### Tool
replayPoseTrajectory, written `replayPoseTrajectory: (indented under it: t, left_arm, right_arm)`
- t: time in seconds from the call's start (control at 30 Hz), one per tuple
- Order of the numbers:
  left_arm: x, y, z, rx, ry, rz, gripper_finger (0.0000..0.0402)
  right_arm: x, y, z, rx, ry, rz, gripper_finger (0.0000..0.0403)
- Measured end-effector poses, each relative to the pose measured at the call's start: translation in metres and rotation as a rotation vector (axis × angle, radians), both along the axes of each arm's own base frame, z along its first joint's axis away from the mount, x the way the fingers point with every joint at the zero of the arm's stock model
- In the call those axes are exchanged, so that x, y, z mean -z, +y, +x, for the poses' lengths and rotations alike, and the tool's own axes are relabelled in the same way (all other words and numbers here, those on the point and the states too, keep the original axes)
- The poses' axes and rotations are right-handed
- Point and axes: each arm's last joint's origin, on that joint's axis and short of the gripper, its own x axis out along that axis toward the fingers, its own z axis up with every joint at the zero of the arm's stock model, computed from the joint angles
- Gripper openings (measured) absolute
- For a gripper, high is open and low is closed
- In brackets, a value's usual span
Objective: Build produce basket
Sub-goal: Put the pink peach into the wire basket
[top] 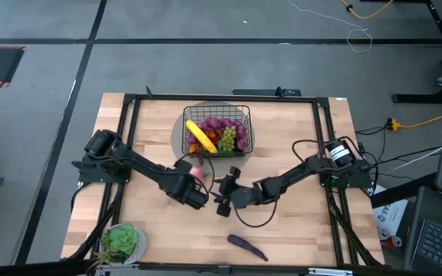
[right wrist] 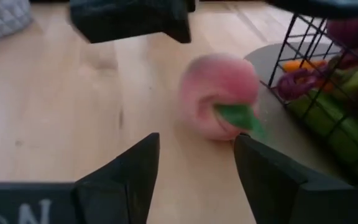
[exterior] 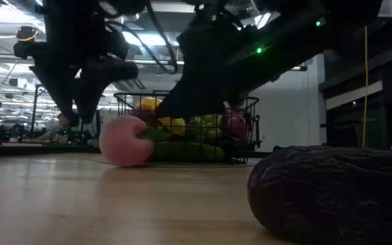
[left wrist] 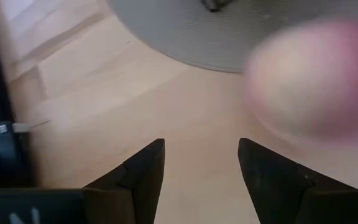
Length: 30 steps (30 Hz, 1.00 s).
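Worktop (top: 144, 123): wooden; carries everything, with both arms reaching in toward its middle.
Basket (top: 245, 115): black wire, on a grey disc (top: 179, 138) at the far middle of the worktop; already holds a banana (top: 199, 136), grapes (top: 222, 126) and other produce.
Eggplant (top: 247, 246): lies alone at the near edge, long axis slanting across the worktop, well apart from both arms.
Peach (top: 199, 170): on the wood just beside the disc's near rim, outside the basket; round, so no long axis to align with.
Left end effector (top: 199, 198): nearer arm, peach just ahead of it and off to one side; fingers apart, holding nothing.
Right end effector (top: 232, 173): just beside the peach on the other side, peach straight ahead beyond its tips; fingers apart, empty.
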Motion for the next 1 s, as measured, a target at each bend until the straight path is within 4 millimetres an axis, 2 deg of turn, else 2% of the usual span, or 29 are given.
replayPoseTrajectory:
  t: [0.17, 0.4, 1.0]
  left_arm:
    - [0.009, 0.010, -0.002, -0.034, 0.020, 0.011, 0.0199]
    - [0.014, 0.011, 0.004, -0.021, -0.043, -0.016, 0.0199]
    - [0.015, 0.009, 0.009, -0.020, -0.098, -0.035, 0.0199]
  right_arm:
    - [0.007, -0.013, 0.006, -0.003, 0.029, -0.025, 0.0208]
    - [0.017, -0.025, 0.011, 0.008, 0.043, -0.014, 0.0208]
    - [0.018, -0.024, 0.014, -0.026, 0.015, 0.012, 0.0208]
